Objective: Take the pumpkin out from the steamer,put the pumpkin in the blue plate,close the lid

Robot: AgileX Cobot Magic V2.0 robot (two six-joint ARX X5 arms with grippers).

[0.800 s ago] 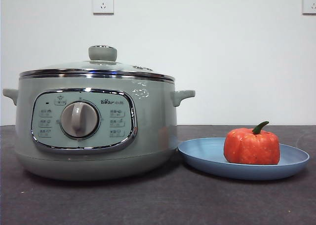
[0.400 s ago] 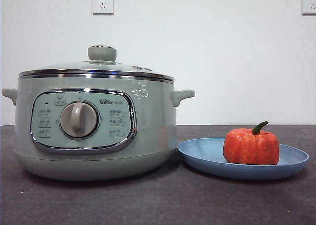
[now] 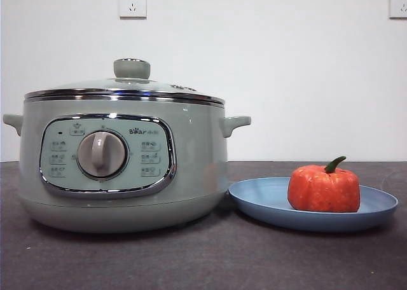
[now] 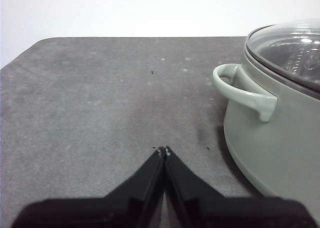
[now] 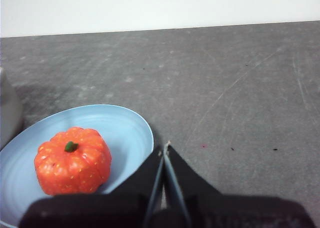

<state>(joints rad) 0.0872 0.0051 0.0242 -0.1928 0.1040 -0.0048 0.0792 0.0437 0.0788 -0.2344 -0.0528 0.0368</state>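
both claws closed, steamer [image 3: 124, 159] reads "bear", pumpkin [image 3: 324, 188] on blue plate [image 3: 267, 201]

1. The steamer [image 3: 121, 159] carries the brand "Bear" on its control panel [image 3: 107, 154], above and to the right of the dial [image 3: 102, 154].
2. Small characters follow the logo; they and the panel's button labels are too small to read.

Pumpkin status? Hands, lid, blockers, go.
Left hand shut, beside steamer. Right hand shut, empty, by blue plate. Pumpkin on plate; lid on steamer. No blockers seen.
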